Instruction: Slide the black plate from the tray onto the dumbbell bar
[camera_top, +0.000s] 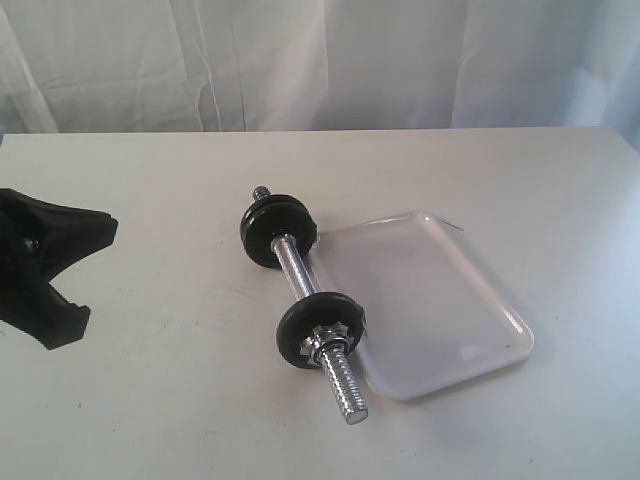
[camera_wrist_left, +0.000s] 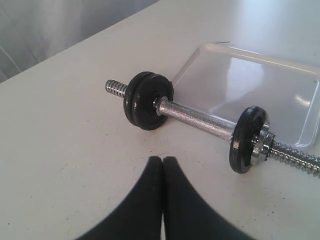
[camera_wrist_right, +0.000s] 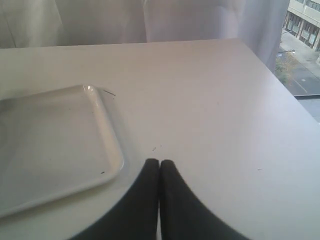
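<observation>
Closest to me the bar's (camera_top: 298, 272) coarse threaded end pokes out bare and shiny, then there's a chrome star nut (camera_top: 320, 345) snugged against a single matte black disc (camera_top: 322, 325), which I guess is there to keep that disc from walking off. The whole thing lies flat on the white table (camera_top: 150, 400), resting on its disc rims so the rod sits a bit off the surface. Just beside it on the right is the tray (camera_top: 430, 300), glossy white plastic with rounded corners and a low lip, and nothing is in it. The left arm is parked back, the right one is moving slowly. The left gripper (camera_wrist_left: 162, 161) hangs short of the bar with its black fingers pressed together on nothing, and the right gripper (camera_wrist_right: 159, 165) is also pinched closed and empty, near a tray corner. Further along, the middle of the rod looks finely textured, grip-style. At the far end two black discs sit face to face with a short stub of thread beyond them and no nut that I can see. With no loose disc anywhere, my read is that the plate (camera_wrist_left: 129, 100) is the outer one of that pair, so the slide looks done, though honestly the two look identical. A white curtain (camera_top: 320, 60) hangs behind it all.
</observation>
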